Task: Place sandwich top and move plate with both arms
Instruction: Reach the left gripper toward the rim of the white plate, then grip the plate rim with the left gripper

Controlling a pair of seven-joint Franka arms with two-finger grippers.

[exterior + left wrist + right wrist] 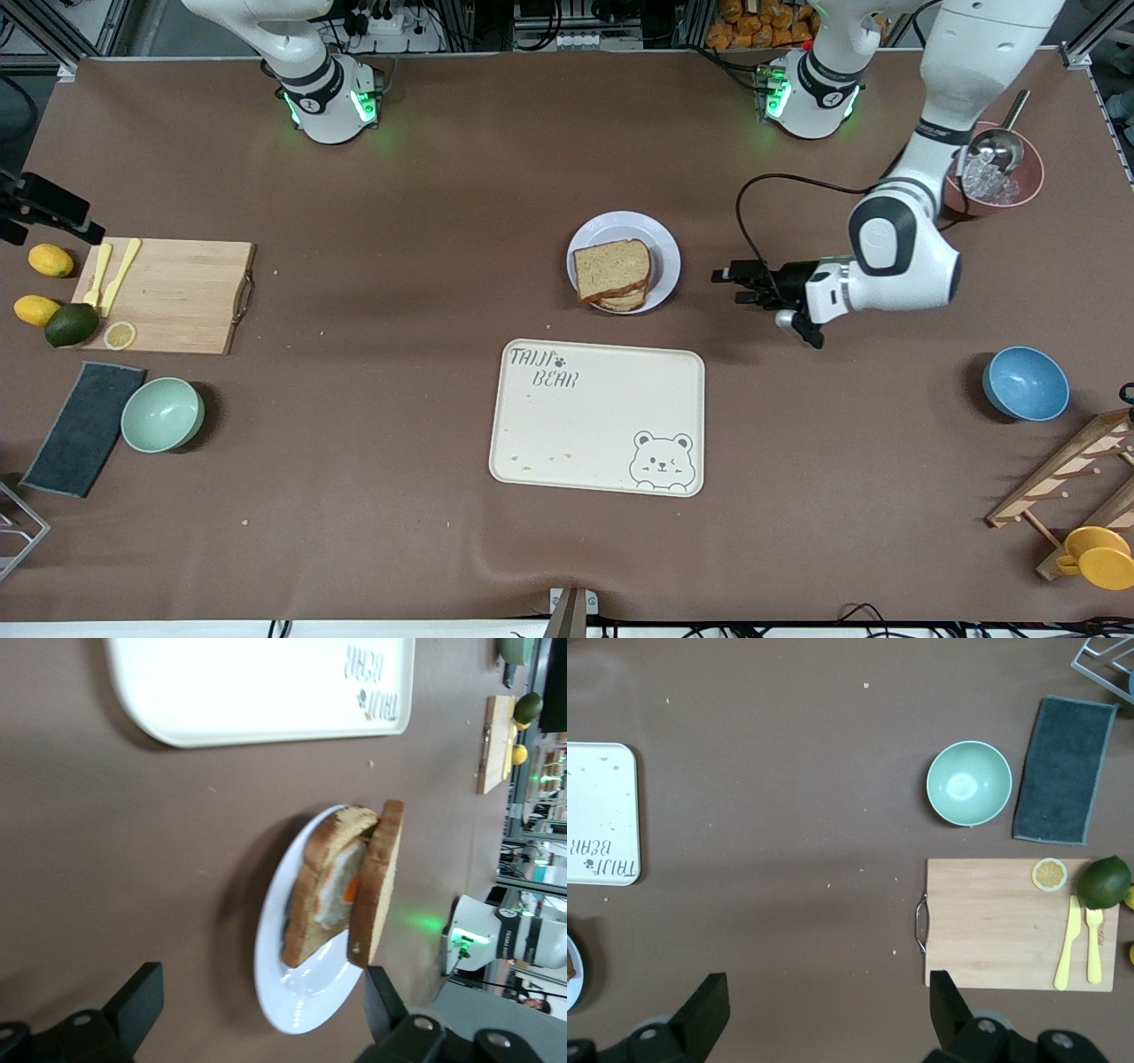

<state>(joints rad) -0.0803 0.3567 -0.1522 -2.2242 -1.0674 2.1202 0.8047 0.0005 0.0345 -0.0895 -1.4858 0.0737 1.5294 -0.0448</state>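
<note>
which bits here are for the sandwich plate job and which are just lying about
Job: brown wholemeal bread slice topping the sandwich; round pale plate; open left end effector beside the plate.
Lying about: cream bear tray; wooden cutting board; mint bowl; blue bowl.

Brown mat (372, 496) covers table w/ metal frame rails, cables & orange items (762, 22) along its robot-base edge.

Spread fingers (700, 1014) hang over bare table near a cutting board (992, 921) and mint bowl (968, 783).
</note>
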